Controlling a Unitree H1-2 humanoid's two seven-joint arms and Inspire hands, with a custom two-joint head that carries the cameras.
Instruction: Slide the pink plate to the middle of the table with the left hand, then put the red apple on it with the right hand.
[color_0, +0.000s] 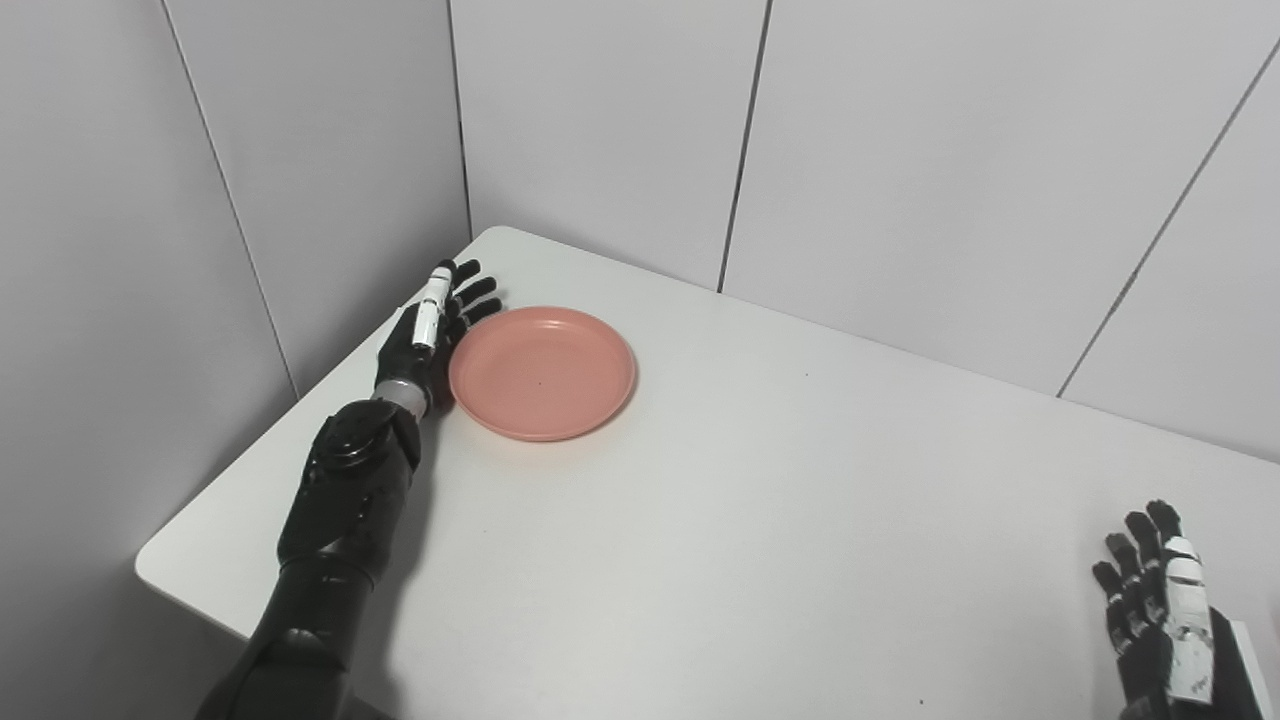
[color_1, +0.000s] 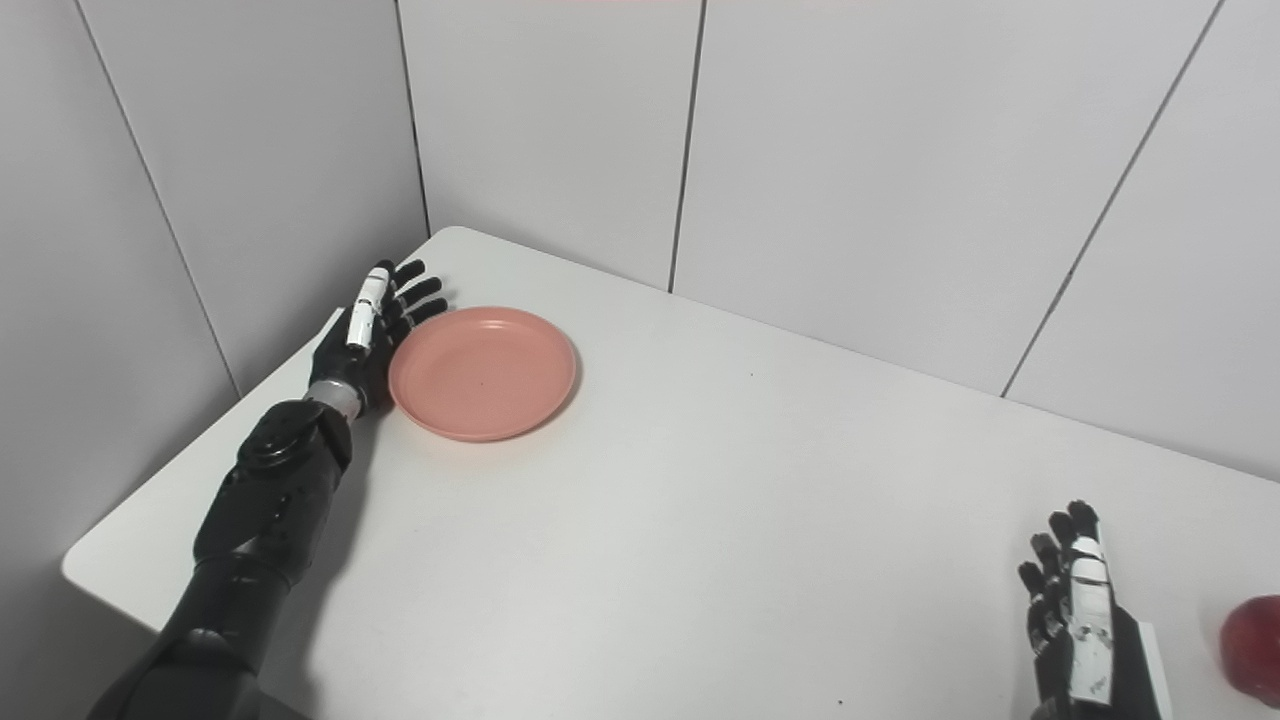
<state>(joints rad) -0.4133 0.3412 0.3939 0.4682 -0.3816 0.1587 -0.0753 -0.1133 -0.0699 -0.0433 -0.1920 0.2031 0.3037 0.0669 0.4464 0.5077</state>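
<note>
The pink plate (color_0: 542, 372) lies on the white table (color_0: 760, 520) near its far left corner. My left hand (color_0: 432, 330) is open, fingers stretched out, standing on edge against the plate's left rim. My right hand (color_0: 1160, 610) is open and empty at the bottom right, over the right part of the table. The red apple (color_1: 1252, 645) shows only in the right eye view, at the far right edge, just right of my right hand (color_1: 1075, 620). It is cut off by the frame.
Grey panel walls (color_0: 600, 130) close in the table at the back and on the left. The table's left edge (color_0: 300, 400) runs just beside my left arm.
</note>
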